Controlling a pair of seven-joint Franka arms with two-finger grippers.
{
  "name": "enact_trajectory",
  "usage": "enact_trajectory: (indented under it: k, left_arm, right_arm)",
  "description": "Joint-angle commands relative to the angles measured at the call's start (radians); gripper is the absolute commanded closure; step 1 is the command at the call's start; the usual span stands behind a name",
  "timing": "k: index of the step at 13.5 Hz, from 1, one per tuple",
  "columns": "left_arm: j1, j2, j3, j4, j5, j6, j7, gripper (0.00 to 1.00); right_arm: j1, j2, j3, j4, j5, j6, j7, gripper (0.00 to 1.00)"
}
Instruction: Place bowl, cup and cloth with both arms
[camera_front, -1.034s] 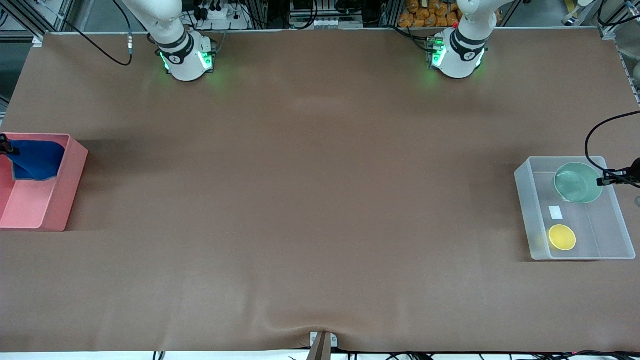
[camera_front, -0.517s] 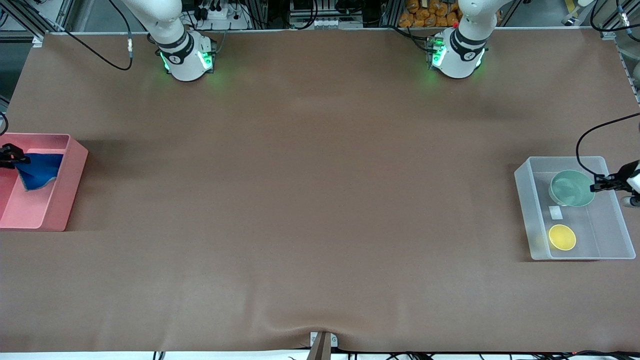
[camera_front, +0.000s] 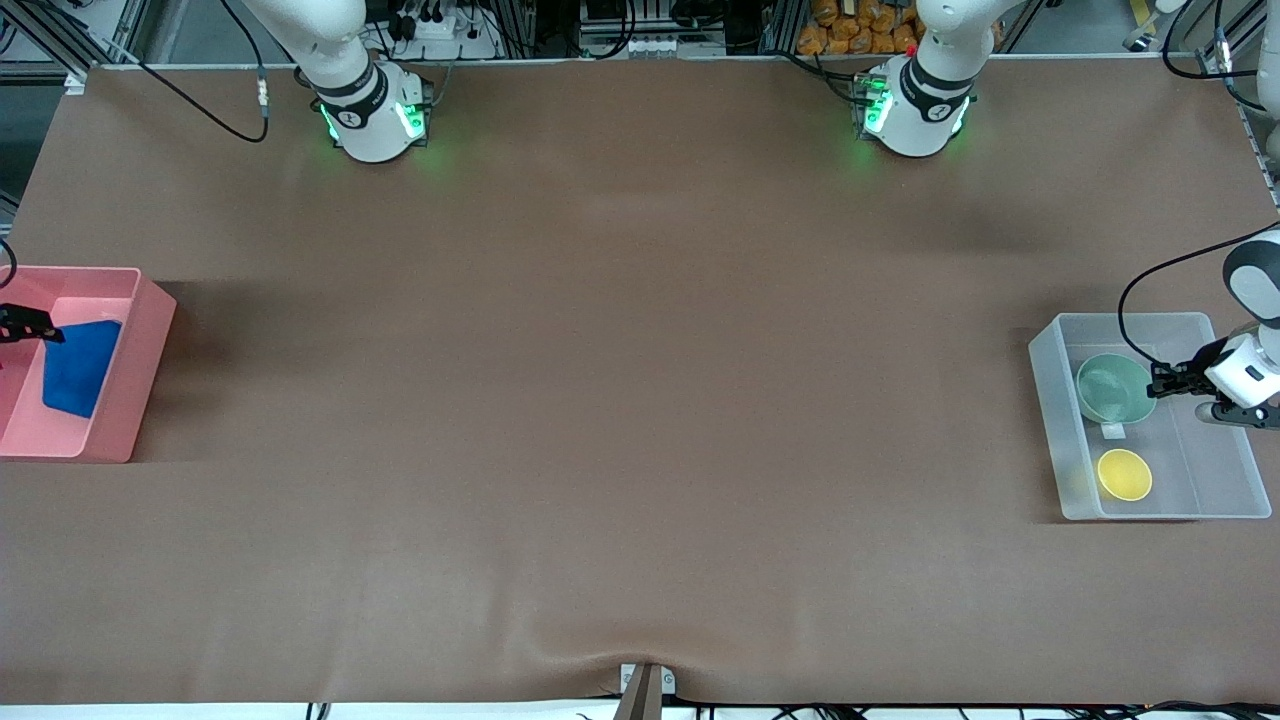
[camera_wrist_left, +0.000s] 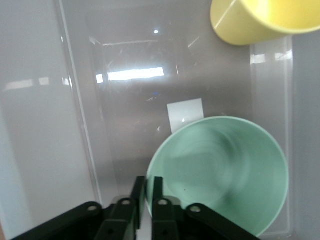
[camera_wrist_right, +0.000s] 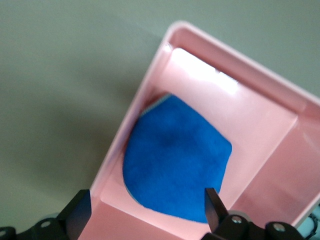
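The mint-green bowl (camera_front: 1110, 388) stands inside a clear plastic bin (camera_front: 1190, 455) at the left arm's end of the table. My left gripper (camera_front: 1160, 381) is starting to open at its rim; the left wrist view shows the fingers (camera_wrist_left: 158, 186) slightly apart at the bowl (camera_wrist_left: 225, 170). The yellow cup (camera_front: 1124, 474) stands in the same bin, nearer to the front camera, and shows in the left wrist view (camera_wrist_left: 250, 20). The blue cloth (camera_front: 80, 365) lies in a pink bin (camera_front: 140, 370) at the right arm's end. My right gripper (camera_front: 30, 325) is open above it, over the cloth (camera_wrist_right: 175, 155).
A small white label (camera_front: 1113, 431) lies on the clear bin's floor between bowl and cup. The clear bin's walls (camera_wrist_left: 75, 100) close in around the bowl. The pink bin's wall (camera_wrist_right: 260, 135) rises beside the cloth. Black cables hang near both wrists.
The right gripper opened and the cloth dropped flat into the pink bin. The left gripper carried the bowl lower into the clear bin, toward the cup.
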Motion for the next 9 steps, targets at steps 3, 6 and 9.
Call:
enact_trajectory:
  k: [3, 6, 9]
  left_arm:
    - [-0.057, -0.027, -0.006, 0.078, 0.015, -0.041, -0.005, 0.0]
    - [-0.102, -0.067, -0.012, 0.173, 0.009, -0.194, -0.033, 0.0]
    - [-0.212, -0.177, 0.025, 0.184, 0.006, -0.32, -0.193, 0.0]
  right_arm:
    - [0.118, -0.048, 0.001, -0.009, 0.008, -0.036, 0.234, 0.0]
    - [0.216, -0.095, 0.001, -0.009, 0.009, -0.101, 0.409, 0.0]
    - [0.322, -0.146, 0.001, -0.009, 0.012, -0.15, 0.622, 0.0]
